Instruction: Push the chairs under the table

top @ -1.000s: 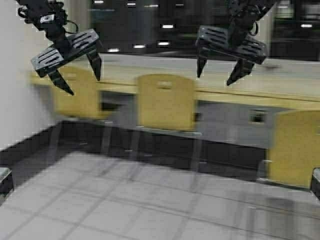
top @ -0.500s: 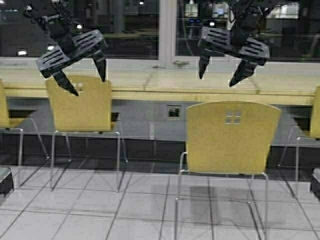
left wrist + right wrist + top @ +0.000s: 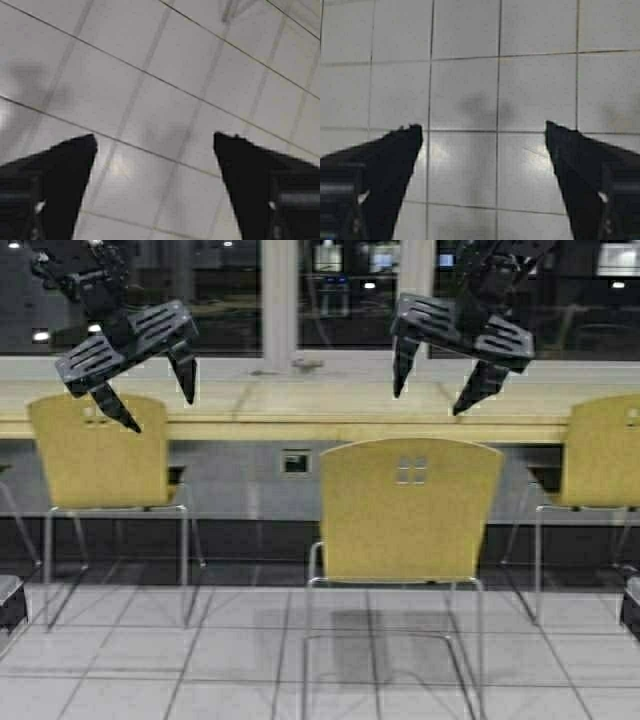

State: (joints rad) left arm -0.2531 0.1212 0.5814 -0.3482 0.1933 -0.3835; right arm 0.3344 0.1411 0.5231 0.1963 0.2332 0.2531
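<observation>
Middle chair (image 3: 405, 510) below both raised, spread jaws

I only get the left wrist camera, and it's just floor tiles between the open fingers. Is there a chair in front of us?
Observer: Yes. In the high view a plywood middle chair stands straight ahead with its back toward us, pulled out from the long table.
Operator: And the other chairs?
Observer: The left chair and the right chair stand nearer the table than the middle one.
Operator: Where is the right gripper?
Observer: The right gripper hangs open and raised, higher than the middle chair's back, touching nothing. The left gripper is raised and open too.
</observation>
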